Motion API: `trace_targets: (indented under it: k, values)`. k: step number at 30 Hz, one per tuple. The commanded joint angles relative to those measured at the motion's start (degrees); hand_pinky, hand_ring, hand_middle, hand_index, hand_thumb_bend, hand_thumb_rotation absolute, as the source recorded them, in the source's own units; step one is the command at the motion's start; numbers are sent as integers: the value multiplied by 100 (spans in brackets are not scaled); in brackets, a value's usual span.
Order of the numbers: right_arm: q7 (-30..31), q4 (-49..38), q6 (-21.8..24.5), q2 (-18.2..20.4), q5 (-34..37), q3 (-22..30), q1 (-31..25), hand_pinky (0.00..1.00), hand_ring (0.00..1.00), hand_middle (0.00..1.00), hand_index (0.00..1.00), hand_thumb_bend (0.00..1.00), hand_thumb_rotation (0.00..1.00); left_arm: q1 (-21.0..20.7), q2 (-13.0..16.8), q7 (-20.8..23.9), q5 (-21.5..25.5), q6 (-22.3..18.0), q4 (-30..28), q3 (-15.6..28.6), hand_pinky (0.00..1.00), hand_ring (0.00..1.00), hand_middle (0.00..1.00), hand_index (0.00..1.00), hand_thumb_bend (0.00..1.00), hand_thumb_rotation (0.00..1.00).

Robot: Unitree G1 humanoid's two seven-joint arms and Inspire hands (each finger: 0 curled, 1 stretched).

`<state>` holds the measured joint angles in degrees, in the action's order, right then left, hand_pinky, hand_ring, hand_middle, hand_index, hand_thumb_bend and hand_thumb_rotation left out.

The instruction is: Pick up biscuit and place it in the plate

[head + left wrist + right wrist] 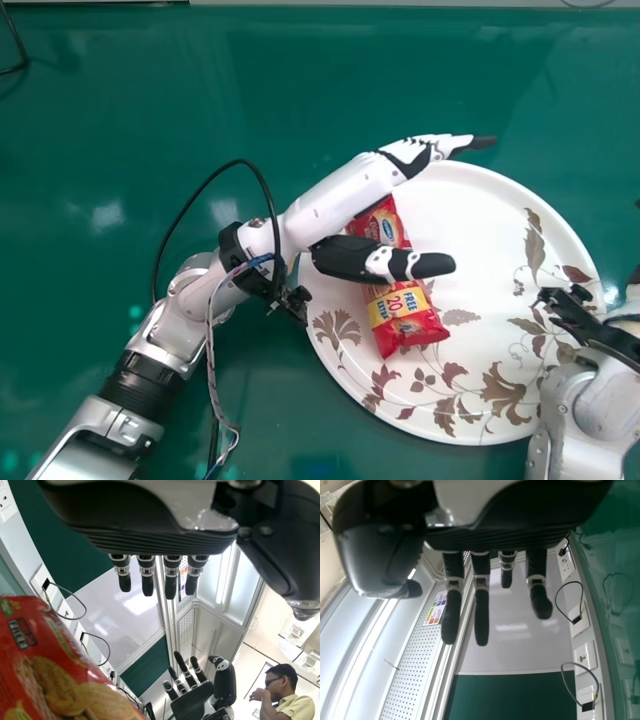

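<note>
On plate (480, 220), biscuit packet (408, 325) beneath left hand (350, 192), apart from straight fingers (470, 144).

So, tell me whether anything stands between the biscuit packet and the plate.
Nothing visible does: the biscuit packet already appears to lie on the plate. The left robot hand is over the packet in the head view, its thumb crossing above the packet's middle.

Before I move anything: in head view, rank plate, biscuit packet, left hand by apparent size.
- Plate: clearly largest.
- Biscuit packet and left hand: unranked; the hand crosses over the packet, nearer the camera, hiding part of it.
</note>
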<state>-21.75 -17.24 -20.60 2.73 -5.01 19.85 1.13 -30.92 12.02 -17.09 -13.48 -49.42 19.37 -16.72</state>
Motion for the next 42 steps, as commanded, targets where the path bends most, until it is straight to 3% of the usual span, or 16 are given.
trace_targets:
  k: [1,5,11,28,42]
  values:
    - [-18,33,-64,-20,-15,46,-46,14,43,48,30,52,0,-37,35,28,-26,4,-2,55,100,100,100,100,100,95]
    - [-27,39,-54,-26,-24,64,-47,14,43,48,30,52,0,-77,126,114,-169,-70,33,137,100,100,100,100,100,96]
    - [-1,95,-90,-56,8,71,0,15,43,48,30,52,0,-110,260,-53,11,145,-29,136,100,100,100,100,100,93]
    - [-15,207,-51,-181,-70,138,152,14,43,49,30,52,0,-270,404,270,-426,-56,159,263,100,100,100,100,100,97]
    - [-31,256,-114,-148,-158,96,175,15,42,49,31,52,0,-366,640,248,-400,-173,243,243,100,100,100,100,100,96]
